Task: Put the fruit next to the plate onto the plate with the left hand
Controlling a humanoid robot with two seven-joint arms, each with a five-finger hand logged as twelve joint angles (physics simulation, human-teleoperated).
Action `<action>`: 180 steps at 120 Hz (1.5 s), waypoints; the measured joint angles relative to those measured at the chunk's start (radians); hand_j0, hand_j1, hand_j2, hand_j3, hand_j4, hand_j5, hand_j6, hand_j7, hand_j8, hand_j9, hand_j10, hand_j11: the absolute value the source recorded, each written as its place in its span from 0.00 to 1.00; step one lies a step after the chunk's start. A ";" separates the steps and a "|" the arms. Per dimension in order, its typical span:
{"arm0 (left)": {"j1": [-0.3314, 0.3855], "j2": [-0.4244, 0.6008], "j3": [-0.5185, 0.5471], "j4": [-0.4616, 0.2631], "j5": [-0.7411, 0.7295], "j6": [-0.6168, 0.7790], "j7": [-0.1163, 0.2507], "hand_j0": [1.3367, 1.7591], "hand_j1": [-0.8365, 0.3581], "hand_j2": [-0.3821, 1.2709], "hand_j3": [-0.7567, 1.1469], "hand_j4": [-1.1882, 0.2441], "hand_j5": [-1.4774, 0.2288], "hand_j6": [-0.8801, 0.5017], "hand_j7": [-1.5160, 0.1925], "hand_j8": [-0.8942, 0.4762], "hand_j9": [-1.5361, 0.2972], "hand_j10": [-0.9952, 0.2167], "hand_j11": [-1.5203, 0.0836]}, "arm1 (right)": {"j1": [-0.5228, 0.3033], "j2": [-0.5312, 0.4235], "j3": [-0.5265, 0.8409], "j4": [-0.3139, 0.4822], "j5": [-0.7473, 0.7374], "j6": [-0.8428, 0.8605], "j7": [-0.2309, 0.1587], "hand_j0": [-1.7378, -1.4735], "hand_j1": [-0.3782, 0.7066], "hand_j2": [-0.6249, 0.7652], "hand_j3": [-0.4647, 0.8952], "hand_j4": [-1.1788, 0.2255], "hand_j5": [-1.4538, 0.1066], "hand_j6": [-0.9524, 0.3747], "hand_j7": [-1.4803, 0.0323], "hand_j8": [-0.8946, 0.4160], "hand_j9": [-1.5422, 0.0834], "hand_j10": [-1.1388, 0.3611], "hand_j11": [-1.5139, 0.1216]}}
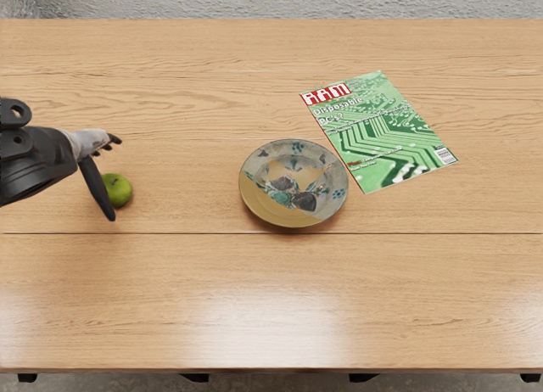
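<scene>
Left of plate [247, 187], green fruit [120, 189] on table [271, 299]; left hand [92, 150] beside it, fingers [97, 188] spread, gripping nothing.

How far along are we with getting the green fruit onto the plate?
Early stage. Done: the left hand is at the green fruit, fingers spread, one just beside it. In hand: the grasp, which is not closed yet; the fruit sits on the table. Left: grip, lift, carry it to the plate, which holds no fruit, and release.

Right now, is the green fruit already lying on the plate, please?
No, the green fruit lies well left of the plate, beside the left hand.
</scene>
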 joint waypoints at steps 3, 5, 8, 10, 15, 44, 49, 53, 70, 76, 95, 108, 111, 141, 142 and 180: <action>0.004 -0.011 0.001 -0.001 0.004 0.010 0.000 0.76 0.93 0.24 0.40 0.79 0.82 0.59 0.84 0.61 0.80 0.77 0.90 | 0.000 0.000 0.000 0.000 0.000 0.000 0.000 0.30 0.05 0.45 0.34 0.83 0.92 0.70 0.96 0.67 0.93 0.75 0.91; 0.007 -0.025 0.002 -0.001 0.008 0.016 0.000 0.76 0.93 0.24 0.40 0.79 0.82 0.59 0.84 0.61 0.80 0.77 0.90 | 0.000 0.000 0.000 0.000 0.000 0.000 0.000 0.30 0.05 0.45 0.34 0.83 0.92 0.70 0.96 0.67 0.93 0.75 0.91; 0.009 -0.038 0.003 -0.001 0.015 0.022 0.000 0.76 0.93 0.24 0.40 0.79 0.82 0.59 0.84 0.61 0.79 0.77 0.90 | 0.000 0.000 0.000 0.000 0.000 0.000 0.000 0.30 0.05 0.45 0.34 0.83 0.92 0.70 0.96 0.67 0.93 0.75 0.91; 0.012 -0.042 0.003 -0.001 0.020 0.026 0.000 0.76 0.93 0.24 0.40 0.78 0.82 0.59 0.84 0.61 0.79 0.77 0.90 | 0.000 0.000 0.000 0.000 0.000 0.000 0.000 0.30 0.05 0.45 0.34 0.83 0.92 0.70 0.96 0.67 0.93 0.75 0.91; 0.024 -0.044 0.004 -0.001 0.032 0.036 0.000 0.76 0.92 0.24 0.40 0.78 0.81 0.59 0.84 0.60 0.79 0.76 0.89 | 0.000 0.000 0.000 0.000 0.000 0.000 0.000 0.30 0.05 0.45 0.34 0.83 0.92 0.70 0.96 0.67 0.93 0.75 0.91; 0.040 -0.044 0.004 0.000 0.083 0.091 0.000 0.76 0.83 0.25 0.40 0.72 0.74 0.52 0.76 0.53 0.72 0.69 0.82 | 0.000 0.000 0.000 0.000 0.000 0.000 0.000 0.30 0.05 0.45 0.34 0.83 0.92 0.70 0.96 0.67 0.93 0.75 0.91; 0.048 -0.045 0.004 0.000 0.087 0.093 0.000 0.76 0.82 0.25 0.40 0.71 0.73 0.51 0.75 0.52 0.71 0.68 0.81 | 0.000 0.000 0.000 0.000 0.000 0.000 0.000 0.30 0.05 0.45 0.34 0.83 0.92 0.70 0.96 0.67 0.93 0.75 0.91; 0.073 -0.057 0.002 0.001 0.094 0.095 0.000 0.76 0.81 0.25 0.40 0.70 0.73 0.50 0.75 0.52 0.71 0.67 0.80 | 0.000 0.000 0.000 0.000 0.000 0.000 0.000 0.30 0.05 0.45 0.34 0.83 0.92 0.70 0.96 0.67 0.93 0.75 0.91; 0.080 -0.069 0.004 0.004 0.125 0.163 0.000 0.76 0.78 0.26 0.40 0.68 0.71 0.48 0.73 0.50 0.69 0.65 0.78 | 0.000 0.000 0.000 0.000 0.000 0.000 0.000 0.30 0.05 0.45 0.34 0.83 0.92 0.70 0.96 0.67 0.93 0.75 0.91; 0.081 -0.071 0.005 0.005 0.130 0.174 0.000 0.76 0.78 0.26 0.40 0.68 0.70 0.48 0.72 0.49 0.68 0.64 0.77 | 0.000 0.000 0.000 0.000 0.000 0.000 0.000 0.30 0.05 0.45 0.34 0.83 0.92 0.70 0.96 0.67 0.93 0.75 0.91; 0.118 -0.094 0.006 0.008 0.145 0.189 0.000 0.76 0.75 0.26 0.40 0.66 0.68 0.46 0.70 0.47 0.67 0.62 0.75 | 0.000 0.000 -0.001 0.000 0.000 0.000 0.000 0.30 0.05 0.45 0.34 0.83 0.92 0.70 0.96 0.67 0.93 0.75 0.91; 0.119 -0.088 0.007 0.009 0.152 0.198 0.000 0.76 0.72 0.27 0.40 0.64 0.66 0.44 0.68 0.45 0.64 0.59 0.73 | 0.000 0.000 -0.001 0.000 0.000 0.000 0.000 0.30 0.05 0.45 0.34 0.83 0.92 0.70 0.96 0.67 0.93 0.75 0.91; 0.119 -0.088 0.007 0.009 0.153 0.200 0.000 0.76 0.71 0.27 0.40 0.63 0.65 0.43 0.67 0.45 0.64 0.59 0.72 | 0.000 0.000 -0.001 0.000 0.000 0.000 0.000 0.30 0.05 0.45 0.34 0.83 0.92 0.70 0.96 0.67 0.93 0.75 0.91; 0.139 -0.084 0.008 0.010 0.159 0.216 0.000 0.76 0.64 0.28 0.40 0.58 0.60 0.38 0.62 0.39 0.59 0.53 0.66 | 0.000 0.000 0.000 0.000 0.000 0.000 0.000 0.30 0.05 0.45 0.34 0.83 0.92 0.70 0.96 0.67 0.93 0.75 0.91; 0.139 -0.083 0.008 0.010 0.159 0.218 0.000 0.76 0.63 0.28 0.40 0.58 0.59 0.38 0.62 0.39 0.58 0.53 0.66 | 0.000 0.000 0.000 0.000 0.000 0.000 0.000 0.30 0.05 0.45 0.34 0.83 0.92 0.70 0.96 0.67 0.93 0.75 0.91; 0.165 -0.091 0.008 0.039 0.180 0.275 0.000 0.76 0.59 0.29 0.40 0.55 0.56 0.34 0.58 0.36 0.55 0.49 0.62 | 0.000 0.000 0.000 0.000 0.000 0.000 0.000 0.30 0.05 0.45 0.34 0.83 0.92 0.70 0.96 0.67 0.93 0.75 0.91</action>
